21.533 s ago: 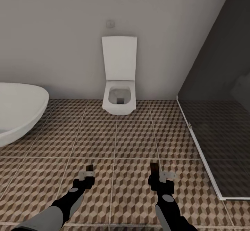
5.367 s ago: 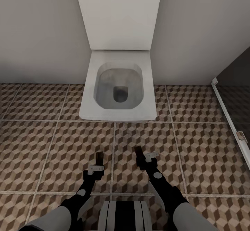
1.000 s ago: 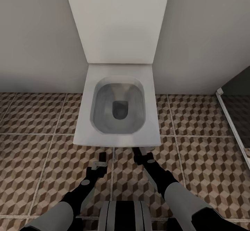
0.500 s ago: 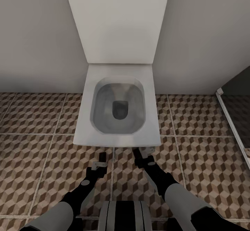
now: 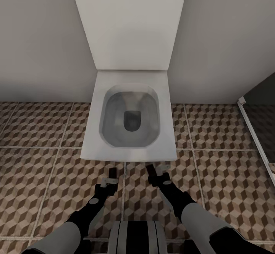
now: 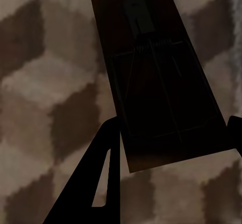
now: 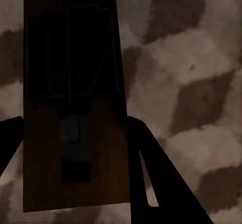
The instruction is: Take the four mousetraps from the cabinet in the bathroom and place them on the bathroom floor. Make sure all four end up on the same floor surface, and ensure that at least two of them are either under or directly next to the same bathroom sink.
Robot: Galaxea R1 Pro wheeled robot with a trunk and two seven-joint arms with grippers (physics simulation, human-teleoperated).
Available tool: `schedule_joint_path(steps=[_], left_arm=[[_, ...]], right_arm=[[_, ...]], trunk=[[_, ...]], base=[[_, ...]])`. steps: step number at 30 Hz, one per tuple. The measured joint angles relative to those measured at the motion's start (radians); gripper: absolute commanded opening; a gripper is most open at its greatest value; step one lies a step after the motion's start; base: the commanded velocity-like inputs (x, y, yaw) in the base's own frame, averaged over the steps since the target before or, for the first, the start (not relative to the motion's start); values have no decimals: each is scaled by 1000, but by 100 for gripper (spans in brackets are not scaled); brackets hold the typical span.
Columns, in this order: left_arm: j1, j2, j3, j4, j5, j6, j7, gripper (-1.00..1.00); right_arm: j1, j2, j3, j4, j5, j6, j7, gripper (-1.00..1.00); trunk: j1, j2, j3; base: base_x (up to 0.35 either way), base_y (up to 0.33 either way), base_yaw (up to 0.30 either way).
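Fingers of your left gripper (image 5: 112,172) and right gripper (image 5: 152,169) each pinch a mousetrap (image 6: 154,72) (image 7: 73,103), carried flat and low over the bathroom floor (image 5: 42,158), ready to set down.

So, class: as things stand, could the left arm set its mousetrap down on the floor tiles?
Probably yes: the left end effector holds its mousetrap over bare floor tiles, just short of the toilet.

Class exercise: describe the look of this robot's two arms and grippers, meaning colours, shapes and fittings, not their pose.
Both arms have pale grey forearm shells that narrow into black wrist links with small round grey joint caps. The left gripper and right gripper carry slim black flat fingers and a light grey bracket near the wrist.
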Motion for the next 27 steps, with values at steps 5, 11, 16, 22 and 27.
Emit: schedule_joint_path(steps=[5,11,16,22,27], left_arm=[[0,0,0,1,1,0,0,-100],[0,0,0,1,1,0,0,-100],[0,0,0,3,1,0,-1,-100],[0,0,-1,8,2,0,-1,-100],[0,0,-1,11,2,0,-1,-100]], right_arm=[[0,2,1,15,-1,-19,2,-100],[0,9,2,24,-2,-34,3,-100],[0,14,3,26,-2,-36,4,-100],[0,19,3,27,-2,-37,5,-100],[0,20,3,27,-3,-37,14,-100]], trunk=[[0,0,0],[0,0,0],[0,0,0],[0,0,0],[0,0,0]], base=[[0,0,0],[0,0,0],[0,0,0],[0,0,0],[0,0,0]])
